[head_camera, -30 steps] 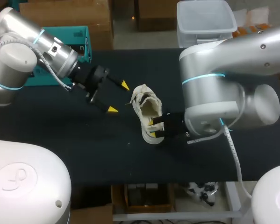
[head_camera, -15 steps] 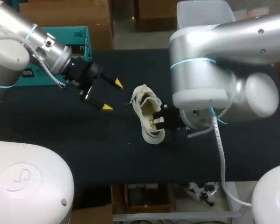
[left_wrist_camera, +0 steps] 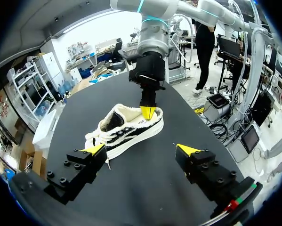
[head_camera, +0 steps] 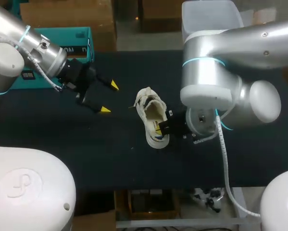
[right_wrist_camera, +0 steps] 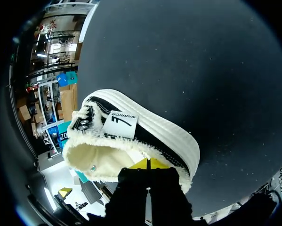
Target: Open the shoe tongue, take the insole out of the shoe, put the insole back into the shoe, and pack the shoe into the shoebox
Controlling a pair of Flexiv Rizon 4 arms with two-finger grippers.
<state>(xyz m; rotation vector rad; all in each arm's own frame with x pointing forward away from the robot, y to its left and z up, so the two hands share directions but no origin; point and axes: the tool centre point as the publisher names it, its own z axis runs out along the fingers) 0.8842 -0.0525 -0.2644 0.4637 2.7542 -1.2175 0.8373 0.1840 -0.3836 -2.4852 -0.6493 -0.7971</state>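
Nearest me, my right hand [head_camera: 159, 130] is down at the heel of the shoe [head_camera: 152, 114], its arm coming in from the right and bending over the black worktop [head_camera: 110, 163]. In the right wrist view this hand [right_wrist_camera: 150, 164] has its yellow tips pressed together right at the fleecy heel rim of the shoe [right_wrist_camera: 141, 129]. Whether they nip any of that rim I cannot tell.

The shoe stands upright on its sole near the middle of the worktop, heel toward me and toe pointing away. It is white with a dark side stripe and a pale fuzzy lining, laces loose at the front, the mouth open upward.

Farther back and to the left, my left hand [head_camera: 109, 97] hangs above the worktop with its fingers spread wide and nothing between them. It is well apart from the shoe. In its own view, this hand [left_wrist_camera: 141, 150] has the shoe [left_wrist_camera: 126, 132] ahead of it, side-on.

Farthest off, a teal box [head_camera: 81, 37] sits at the worktop's back left edge, behind my left arm.
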